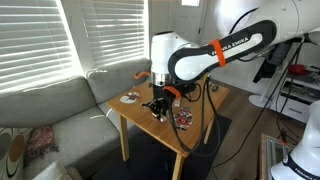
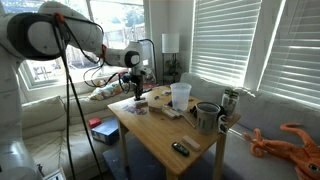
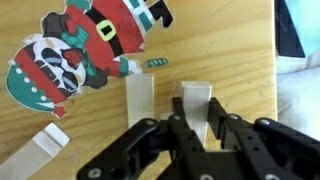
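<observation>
The wrist view looks straight down on a pale, fine-grained wooden tabletop [image 3: 225, 60]. The black pincer [image 3: 195, 125] comes in from 6 o'clock, its jaws pressed onto a small light wooden block [image 3: 194, 108], rectangular and smooth, which stands between the fingertips. Just beside it, at 9 o'clock, lies a second block [image 3: 140, 98] of the same pale wood, apart from the pincer. A third block [image 3: 38, 150] lies tilted near 8 o'clock. At 11 o'clock a flat cartoon elf cutout [image 3: 85, 45] in red, green and white lies on the wood.

In an exterior view the pincer [image 1: 160, 104] hangs low over the square tabletop [image 1: 200, 125]. In an exterior view the tabletop [image 2: 160, 130] also bears a clear plastic cup [image 2: 180, 95], a metal mug [image 2: 207, 117] and a small dark object [image 2: 180, 148], well apart from the pincer [image 2: 137, 92].
</observation>
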{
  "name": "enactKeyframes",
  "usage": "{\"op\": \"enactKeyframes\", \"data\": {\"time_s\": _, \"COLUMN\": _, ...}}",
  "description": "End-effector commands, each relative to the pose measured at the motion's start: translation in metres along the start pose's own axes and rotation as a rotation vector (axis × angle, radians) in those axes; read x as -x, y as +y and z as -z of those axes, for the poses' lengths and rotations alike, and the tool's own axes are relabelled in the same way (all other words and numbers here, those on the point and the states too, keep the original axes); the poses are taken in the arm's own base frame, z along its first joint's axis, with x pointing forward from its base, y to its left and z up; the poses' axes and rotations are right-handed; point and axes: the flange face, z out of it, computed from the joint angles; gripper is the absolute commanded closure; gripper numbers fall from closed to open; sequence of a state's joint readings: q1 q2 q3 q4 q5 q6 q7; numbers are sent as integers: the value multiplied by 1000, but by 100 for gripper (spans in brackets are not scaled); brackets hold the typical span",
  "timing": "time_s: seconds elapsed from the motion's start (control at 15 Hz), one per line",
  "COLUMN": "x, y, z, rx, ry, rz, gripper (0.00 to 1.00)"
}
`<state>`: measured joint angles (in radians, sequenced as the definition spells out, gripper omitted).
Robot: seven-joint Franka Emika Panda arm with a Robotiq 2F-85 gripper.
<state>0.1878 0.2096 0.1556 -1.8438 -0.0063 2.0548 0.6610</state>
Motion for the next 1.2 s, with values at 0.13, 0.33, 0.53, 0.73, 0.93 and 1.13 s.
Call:
{"op": "enactKeyframes", "data": {"time_s": 0.13, "x": -6, "y": -4, "z": -2, "rx": 48, "ry": 0, "rz": -1, "gripper": 93}}
{"op": "enactKeyframes", "data": {"time_s": 0.33, "x": -7, "y": -6, "z": -2, "rx": 47, "ry": -1, "rz": 5, "gripper": 93}}
{"op": "enactKeyframes", "data": {"time_s": 0.53, "x": -7, "y": -8, "z": -3, "rx": 49, "ry": -9, "rz": 11, "gripper": 93}}
{"op": "enactKeyframes", "data": {"time_s": 0.73, "x": -6, "y": -9, "z": -5, "rx": 54, "ry": -21, "rz": 17, "gripper": 93}}
{"op": "enactKeyframes", "data": {"time_s": 0.93, "x": -5, "y": -10, "z": -6, "rx": 56, "ry": -28, "rz": 18, "gripper": 93}}
{"op": "enactKeyframes", "data": {"time_s": 1.13, "x": -4, "y": -10, "z": -7, "rx": 65, "ry": -39, "rz": 18, "gripper": 93}}
